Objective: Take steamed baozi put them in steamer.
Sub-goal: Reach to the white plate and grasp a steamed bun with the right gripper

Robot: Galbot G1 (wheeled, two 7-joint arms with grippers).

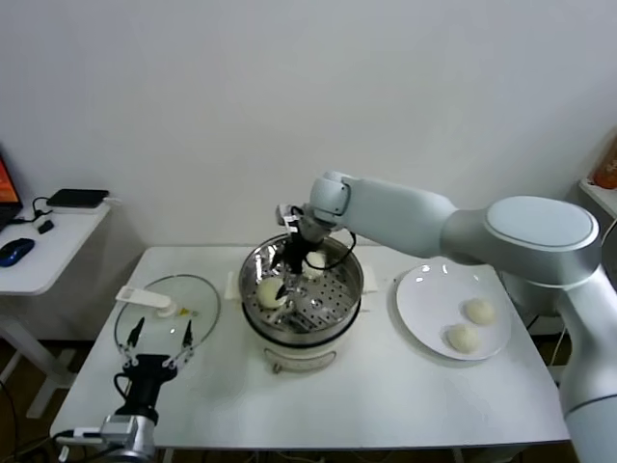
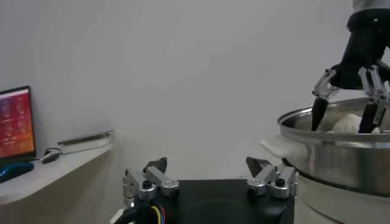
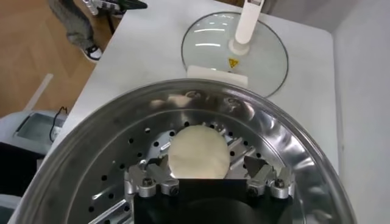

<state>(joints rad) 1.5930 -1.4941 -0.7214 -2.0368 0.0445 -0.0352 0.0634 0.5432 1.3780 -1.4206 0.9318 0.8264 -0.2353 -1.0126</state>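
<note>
right gripper (image 1: 286, 280): inside the steamer (image 1: 339, 258), fingers spread wide around a baozi (image 3: 198, 153) on the perforated tray, gripping nothing | two baozi (image 1: 479, 312) on the white plate (image 1: 416, 299) (robot's right) | left gripper (image 1: 160, 337): open, idle over the tabletop (image 1: 386, 395)

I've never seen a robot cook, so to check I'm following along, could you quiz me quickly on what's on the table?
1. How many buns lie on the plate?
2. True or false: the lid sits on the steamer.
3. Which gripper is inside the steamer? A left, B right.
Key: 1. Two. 2. False; it lies on the table beside the steamer. 3. B; the right gripper is open over a bun, while the left gripper is parked by the lid, open.
</note>
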